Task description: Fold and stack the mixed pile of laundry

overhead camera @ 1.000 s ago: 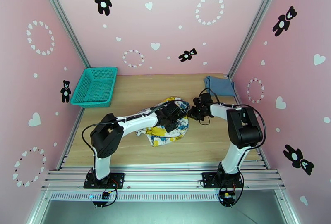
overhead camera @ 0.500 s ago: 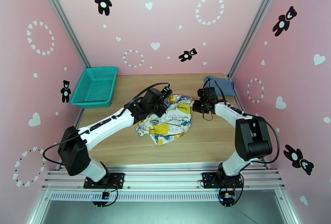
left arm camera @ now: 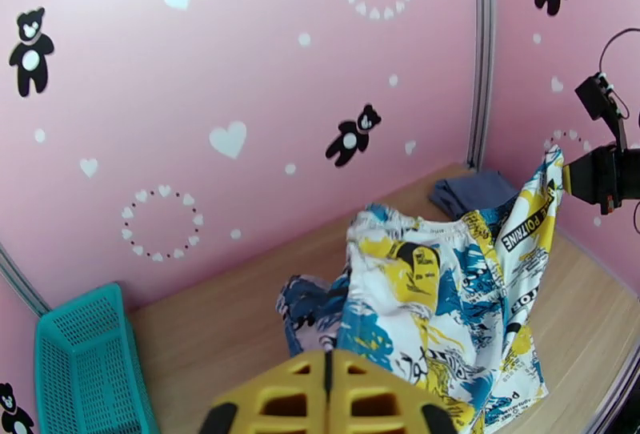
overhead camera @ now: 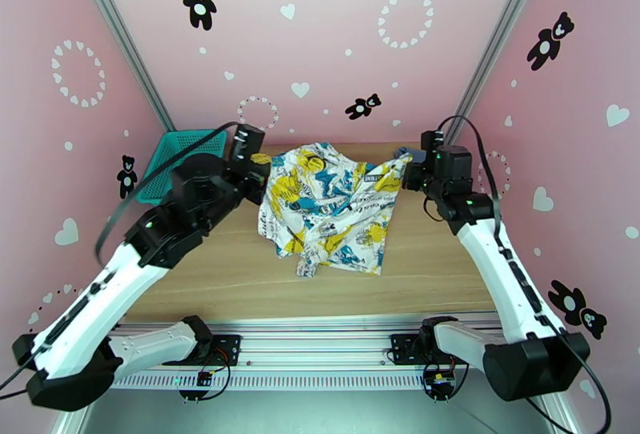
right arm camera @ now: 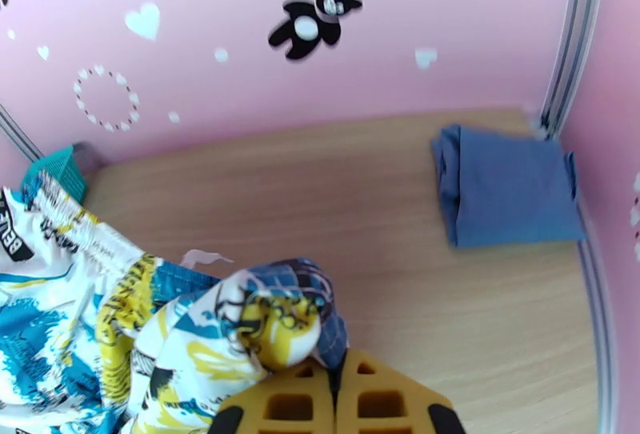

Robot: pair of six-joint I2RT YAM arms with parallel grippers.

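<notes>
Two robot arms hold a white printed cloth point(overhead camera: 332, 203), splashed with yellow and blue, spread out between them above the wooden worktop point(overhead camera: 240, 283). The left claw point(left arm camera: 326, 367) is clenched on the cloth's upper left corner. The right claw point(right arm camera: 340, 383) is clenched on its bunched upper right corner. The cloth's lower edge hangs down over the middle of the worktop. A dusty-blue tank top point(right arm camera: 512, 187) lies folded flat in the far right corner. A teal basket point(left arm camera: 76, 355) sits at the far left.
</notes>
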